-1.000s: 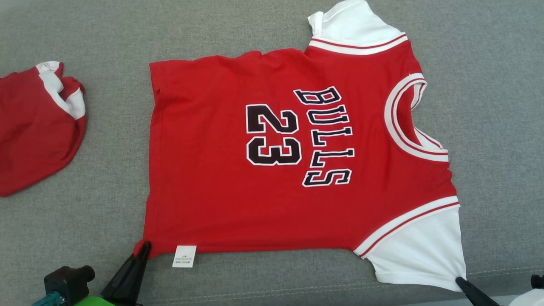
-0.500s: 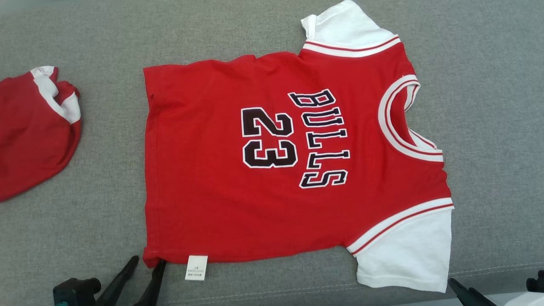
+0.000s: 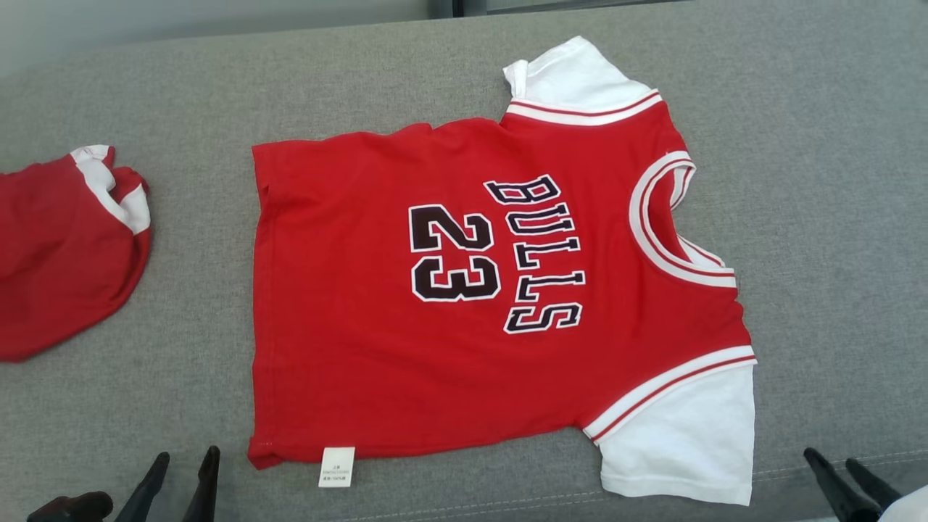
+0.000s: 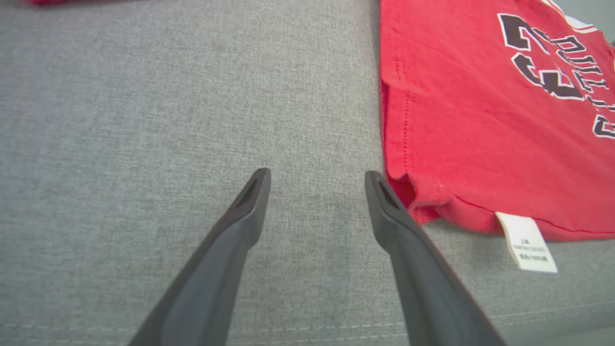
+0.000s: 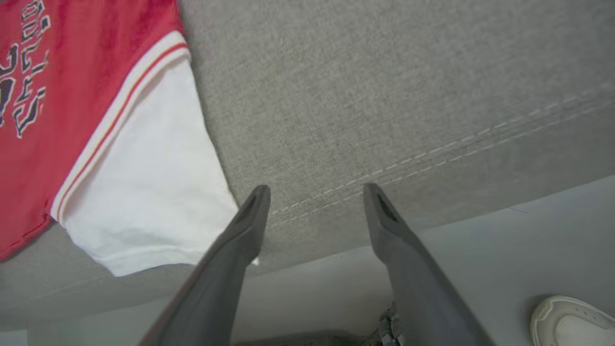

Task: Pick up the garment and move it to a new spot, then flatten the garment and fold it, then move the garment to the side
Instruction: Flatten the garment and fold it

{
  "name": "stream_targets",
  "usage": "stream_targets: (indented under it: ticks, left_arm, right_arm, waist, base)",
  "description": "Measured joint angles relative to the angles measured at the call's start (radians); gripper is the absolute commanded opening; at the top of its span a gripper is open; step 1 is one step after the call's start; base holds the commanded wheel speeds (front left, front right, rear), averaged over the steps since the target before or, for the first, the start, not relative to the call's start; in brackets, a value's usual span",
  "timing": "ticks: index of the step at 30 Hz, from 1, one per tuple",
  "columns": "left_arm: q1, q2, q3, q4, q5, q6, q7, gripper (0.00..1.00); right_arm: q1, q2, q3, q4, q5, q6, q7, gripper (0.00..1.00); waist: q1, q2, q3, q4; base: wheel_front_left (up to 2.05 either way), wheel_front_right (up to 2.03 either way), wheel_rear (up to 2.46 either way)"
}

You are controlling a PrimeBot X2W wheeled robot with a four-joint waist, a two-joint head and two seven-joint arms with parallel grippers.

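The red short-sleeved jersey (image 3: 406, 348) with white sleeves and black "BULLS 23" lettering lies spread flat, front up, on the grey woven fabric surface (image 3: 834, 217). The left gripper (image 3: 186, 455) stands open and empty just beside the jersey's hem corner, near its white label (image 3: 337, 466). The right gripper (image 3: 829, 458) is open and empty near the jersey's nearer white sleeve. A crumpled red-and-white garment (image 3: 58, 268) lies well apart from the jersey's hem.

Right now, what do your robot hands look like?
The left gripper and the right gripper each have two long, dark grey fingers, smooth and matte, narrowing to slim tips with a small hollow near each tip. I see no markings or cables on them.
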Motion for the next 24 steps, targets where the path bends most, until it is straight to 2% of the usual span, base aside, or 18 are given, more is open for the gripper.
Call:
stream_targets:
  ticks: [5, 9, 13, 19, 24]
  left_arm:
    - [0.01, -0.002, 0.033, -0.039, 0.01, 0.003, 0.0, 1.0]
    - [0.011, -0.003, 0.058, -0.08, 0.038, 0.02, 0.0, 1.0]
    - [0.017, -0.003, 0.065, -0.107, 0.078, 0.023, 0.0, 1.0]
    - [0.062, -0.019, 0.088, -0.14, 0.105, 0.044, 0.0, 1.0]
    - [0.087, -0.031, 0.086, -0.179, 0.138, 0.045, 0.0, 1.0]
  right_arm:
    - [-0.031, -0.041, -0.03, -0.037, -0.078, -0.002, -0.056, 1.0]
    - [-0.075, -0.083, -0.042, -0.064, -0.2, -0.01, -0.105, 1.0]
    - [-0.105, -0.09, -0.045, -0.078, -0.332, -0.018, -0.126, 1.0]
    - [-0.102, -0.017, -0.023, -0.108, -0.463, -0.018, -0.129, 1.0]
    - [-0.082, 0.047, -0.075, -0.097, -0.55, -0.018, -0.131, 1.0]
  waist:
    - [0.0, 0.0, -0.035, -0.006]
    - [0.0, 0.0, -0.075, -0.013]
    - [0.0, 0.0, -0.119, -0.019]
    - [0.0, 0.0, -0.189, -0.024]
    - [0.0, 0.0, -0.236, -0.021]
  base:
    - [0.0, 0.0, 0.0]
    - [0.0, 0.0, 0.0]
    - [0.0, 0.0, 0.0]
    - [0.0, 0.0, 0.0]
    - [0.0, 0.0, 0.0]
